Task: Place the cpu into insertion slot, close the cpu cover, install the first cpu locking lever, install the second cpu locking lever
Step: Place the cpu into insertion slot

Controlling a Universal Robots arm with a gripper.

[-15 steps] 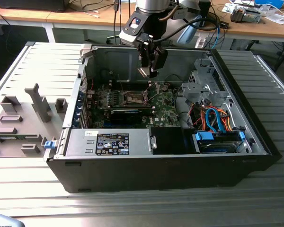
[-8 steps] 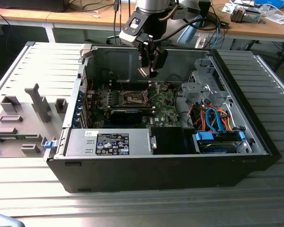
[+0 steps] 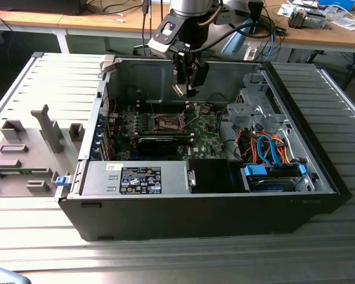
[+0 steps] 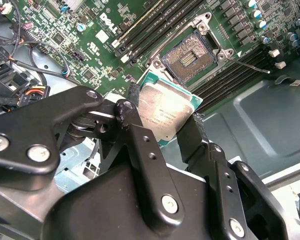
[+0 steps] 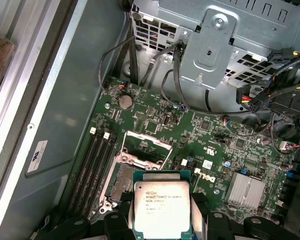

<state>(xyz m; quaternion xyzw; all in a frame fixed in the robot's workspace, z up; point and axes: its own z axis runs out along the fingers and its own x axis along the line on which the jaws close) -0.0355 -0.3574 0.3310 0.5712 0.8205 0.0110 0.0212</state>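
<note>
Second wrist view: my gripper [image 4: 160,125] clamped on opposite edges of small flat square silvery-grey metal-topped cpu [image 4: 166,107], near open dark square insertion slot [image 4: 190,56]. Light, rigid, fragile, I judge; edge hold suits.

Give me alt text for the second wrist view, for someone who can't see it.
The black gripper clamps the cpu by two opposite edges, silvery top toward the camera, held above the green motherboard. Just beyond the chip, the insertion slot sits open and empty.
</note>
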